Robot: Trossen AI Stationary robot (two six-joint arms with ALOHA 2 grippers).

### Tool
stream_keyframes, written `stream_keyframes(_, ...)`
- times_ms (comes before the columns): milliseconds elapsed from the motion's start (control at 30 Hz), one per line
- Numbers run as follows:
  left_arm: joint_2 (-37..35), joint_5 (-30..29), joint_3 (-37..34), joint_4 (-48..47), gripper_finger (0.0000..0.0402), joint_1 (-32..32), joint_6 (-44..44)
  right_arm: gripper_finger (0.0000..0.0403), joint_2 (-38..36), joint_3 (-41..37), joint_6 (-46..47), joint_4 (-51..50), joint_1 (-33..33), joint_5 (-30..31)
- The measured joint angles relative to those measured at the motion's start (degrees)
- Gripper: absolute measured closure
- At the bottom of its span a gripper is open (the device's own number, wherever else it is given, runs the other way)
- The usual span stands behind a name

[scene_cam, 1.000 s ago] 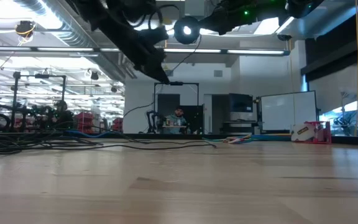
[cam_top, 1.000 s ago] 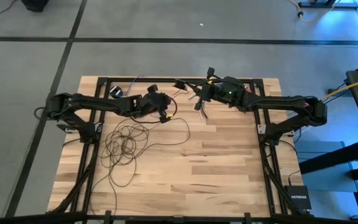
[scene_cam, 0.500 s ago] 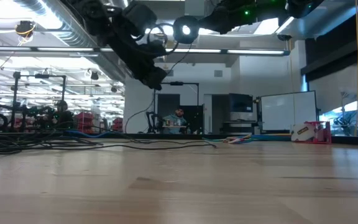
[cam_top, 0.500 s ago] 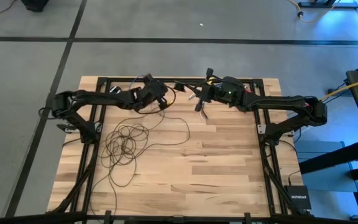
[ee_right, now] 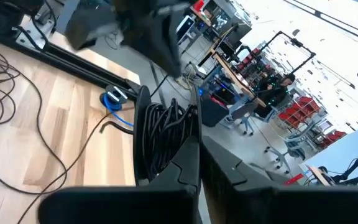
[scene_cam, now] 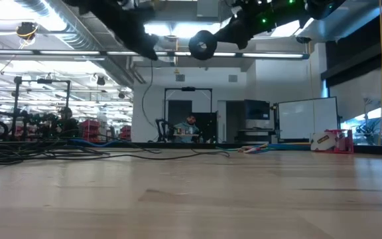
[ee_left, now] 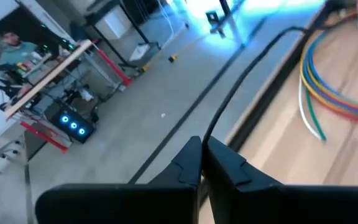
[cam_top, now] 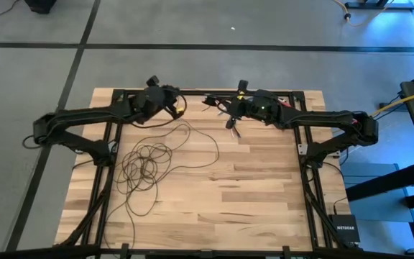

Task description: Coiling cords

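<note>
**Cord strung between two raised grippers at the far edge**

The cords, a very long, thin, dark brown-black wire, are seen mostly as a loose tangle of overlapping loops on the left half of the pale, plank-jointed wooden table. One strand is carried up from the tangle to the left gripper, whose dark, angular fingers are pressed together on it, at the far left of the table. The right gripper, at the far centre, is clamped on a wound bundle of the same wire; the coil is seen bunched against its fingers. A small black round puck is seen hanging high beside the right arm in the low view.

A short bundle of multicoloured wires lies near the far edge. The floor is grey concrete with dark seams; beyond the table a workshop with shelving and a seated person is visible.

Compared with a second ago, the left gripper has been drawn back and farther away, toward the far left edge, lengthening the strand.
</note>
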Motion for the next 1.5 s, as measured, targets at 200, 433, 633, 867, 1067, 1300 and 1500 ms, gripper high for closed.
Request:
stream_keyframes(200,-3.85,2.39,0.0,1.04,0.0398,-1.38,-0.8,0.0393,0.0,0.0,-0.17,-0.14,-0.07,0.01)
stream_keyframes(433,-2.83,11.24,0.0,7.61,0.0399,-6.78,-1.08,0.0393,0.09,0.0,-0.16,0.01,-0.07,0.25)
stream_keyframes(633,-1.54,11.37,0.0,11.5,0.0396,-11.41,-0.57,0.0393,1.33,0.0,-0.18,2.7,-0.09,6.02)
stream_keyframes(867,3.04,11.39,0.0,18.3,0.0396,-14.34,0.49,0.0393,4.02,0.02,-0.18,7.41,-0.04,6.16)
stream_keyframes(1067,8.85,11.47,0.01,27.97,0.0396,-14.6,3.03,0.0393,5.4,0.02,0.0,9.66,-0.04,4.93)
stream_keyframes(1300,15.18,11.53,0.04,34.03,0.0397,-14.42,5.82,0.0393,5.38,0.02,1.83,10.42,-0.04,1.51)
stream_keyframes(1500,19.6,11.52,0.04,37.13,0.0393,-13.17,7.37,0.0393,5.38,0.01,4.07,11.15,0.02,-0.62)
